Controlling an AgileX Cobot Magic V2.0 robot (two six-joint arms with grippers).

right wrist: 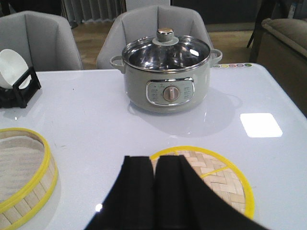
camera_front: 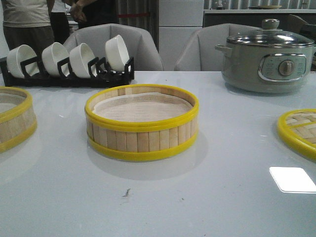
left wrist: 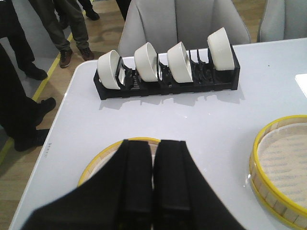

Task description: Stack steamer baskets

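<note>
One steamer basket [camera_front: 142,129] stands in the middle of the table, with a pale liner inside. It also shows at the edge of the left wrist view, steamer basket [left wrist: 280,163], and of the right wrist view, steamer basket [right wrist: 24,177]. A second steamer basket [camera_front: 14,118] sits at the table's left edge, partly cut off. My left gripper [left wrist: 154,143] hovers shut over this basket's rim [left wrist: 98,163] and holds nothing. My right gripper [right wrist: 154,160] is shut and empty over the woven lid [right wrist: 218,175]. Neither gripper shows in the front view.
A black rack of white bowls [camera_front: 69,61] stands at the back left. A grey-green electric pot [camera_front: 269,54] with a glass lid stands at the back right. The flat woven lid [camera_front: 298,131] lies at the right edge. Chairs and people are behind the table.
</note>
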